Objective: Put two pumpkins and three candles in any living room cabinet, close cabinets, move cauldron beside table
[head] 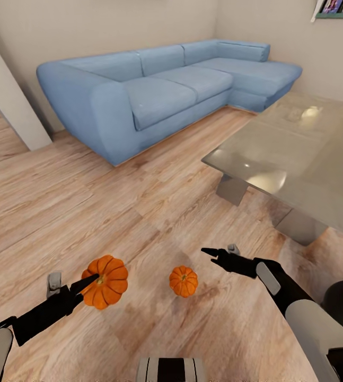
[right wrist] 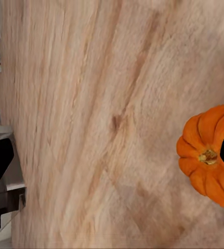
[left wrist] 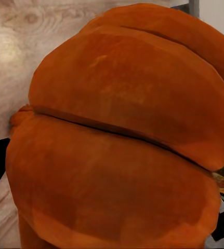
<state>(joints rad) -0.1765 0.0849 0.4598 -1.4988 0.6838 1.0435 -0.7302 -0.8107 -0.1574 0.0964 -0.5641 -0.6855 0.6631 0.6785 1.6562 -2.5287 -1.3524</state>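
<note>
left gripper [head: 89, 281] clamps one pumpkin [head: 106, 281] at lower left of frame; second pumpkin [head: 184, 280] sits on the wood floor [head: 139, 212] at lower centre, right gripper [head: 209, 252] spread beside it, apart

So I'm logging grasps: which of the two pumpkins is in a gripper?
The larger-looking pumpkin, at the left gripper, whose fingers are around it. The other pumpkin sits free on the wood floor, apart from the right gripper.

Sofa [head: 160, 90] behind two pumpkins, one held, one on the floor
</note>
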